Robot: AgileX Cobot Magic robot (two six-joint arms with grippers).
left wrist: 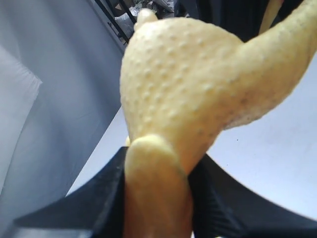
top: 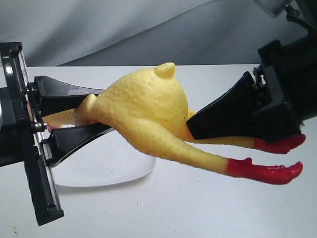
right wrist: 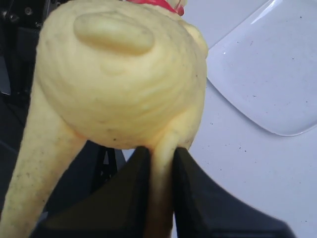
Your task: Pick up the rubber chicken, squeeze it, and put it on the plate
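Note:
The rubber chicken (top: 148, 109) hangs lengthwise in the air, stretched between my two grippers. Its bumpy yellow body fills the left wrist view (left wrist: 198, 84) and the right wrist view (right wrist: 119, 84). My left gripper (top: 94, 116) (left wrist: 158, 158) is shut on the narrow neck end. My right gripper (top: 195, 124) (right wrist: 161, 151) is shut on one thin leg just below the body. Both red feet (top: 267, 171) stick out to the right, one under the right gripper. The white plate (top: 99, 171) (right wrist: 277, 64) lies on the table below the chicken's neck end, partly hidden by the left gripper.
The white table (top: 198, 208) carries the plate, and small dark specks dot its surface. A grey cloth backdrop (top: 124, 29) rises behind the table's far edge. The black arm bodies stand at the left (top: 20, 148) and upper right (top: 292, 74).

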